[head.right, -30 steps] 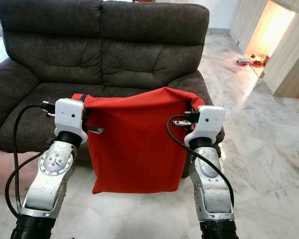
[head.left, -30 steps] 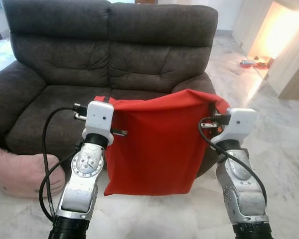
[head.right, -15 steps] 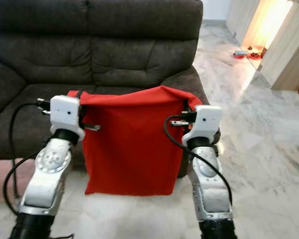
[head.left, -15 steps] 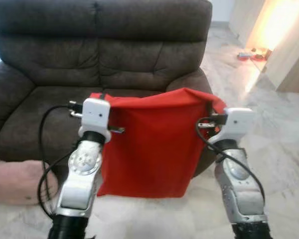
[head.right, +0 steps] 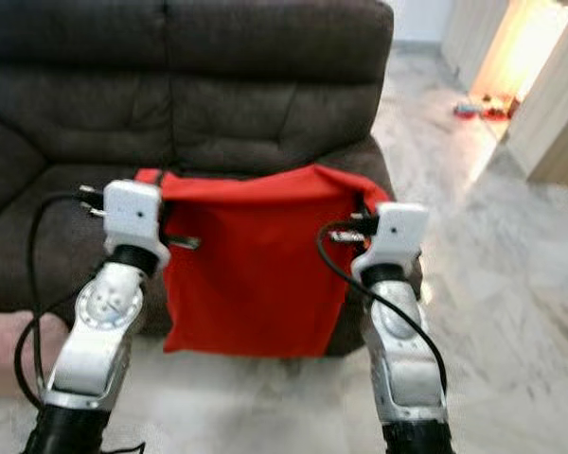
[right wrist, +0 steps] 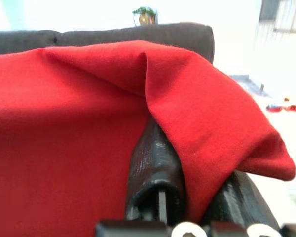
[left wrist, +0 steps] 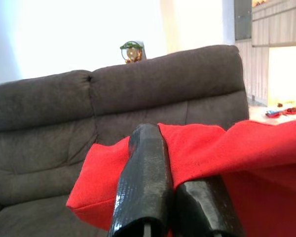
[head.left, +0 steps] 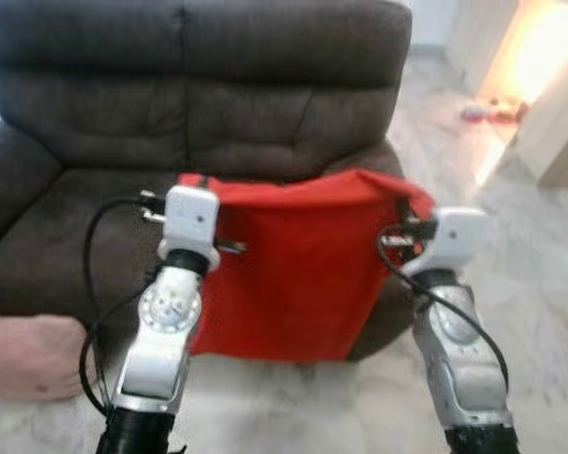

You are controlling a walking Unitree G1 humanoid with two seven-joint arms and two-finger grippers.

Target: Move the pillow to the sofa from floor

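A red pillow (head.left: pixel 293 274) hangs flat between my two arms, held up by its top corners in front of the dark brown sofa (head.left: pixel 189 85). My left gripper (left wrist: pixel 170 165) is shut on the pillow's top left corner, red cloth bunched between the black fingers (left wrist: pixel 145 177). At the top right corner my right gripper (right wrist: pixel 197 168) is shut too, with a fold of cloth draped over its fingers (right wrist: pixel 155 158). The pillow's lower edge hangs at the front of the sofa seat (head.left: pixel 85 227).
A pink cushion (head.left: pixel 24 355) lies on the pale marble floor (head.left: pixel 540 284) by the sofa's left front corner. To the right the floor runs on to a brightly lit doorway (head.left: pixel 540 47) with small items (head.left: pixel 483 112) on the ground.
The whole view has closed in on the sofa and is blurred. Both grippers keep hold of the pillow, which now hangs against the seat front instead of over the floor.
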